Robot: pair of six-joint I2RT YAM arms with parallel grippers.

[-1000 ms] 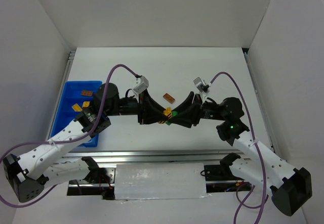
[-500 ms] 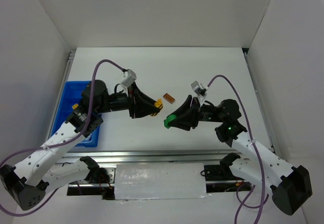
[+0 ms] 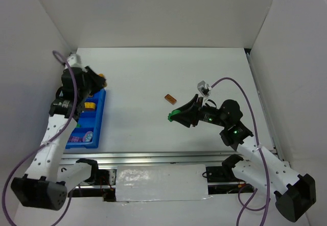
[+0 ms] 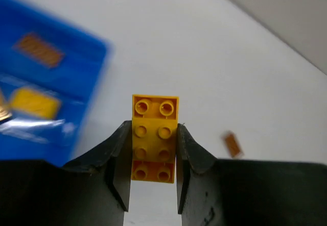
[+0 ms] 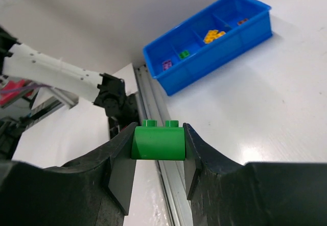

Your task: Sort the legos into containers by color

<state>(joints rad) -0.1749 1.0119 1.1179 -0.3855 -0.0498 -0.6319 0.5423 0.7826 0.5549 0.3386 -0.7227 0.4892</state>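
My left gripper [image 3: 100, 78] is shut on a yellow lego [image 4: 154, 136] and holds it just off the far right corner of the blue tray [image 3: 99, 115]. The tray [image 5: 214, 57] holds yellow [image 3: 90, 104], purple [image 3: 76, 140], green [image 5: 184, 54] and brown-orange [image 4: 39, 50] legos in separate compartments. My right gripper [image 3: 172, 116] is shut on a green lego [image 5: 158, 142], held above the middle of the table. A brown-orange lego [image 3: 170, 99] lies loose on the table, just beyond my right gripper; it also shows in the left wrist view [image 4: 233, 145].
White walls close in the table on three sides. A metal rail [image 3: 153, 157] runs along the near edge.
My left arm has swung far left from the table's middle to the tray, carrying the yellow lego. My right gripper has stayed near the middle with the green lego.
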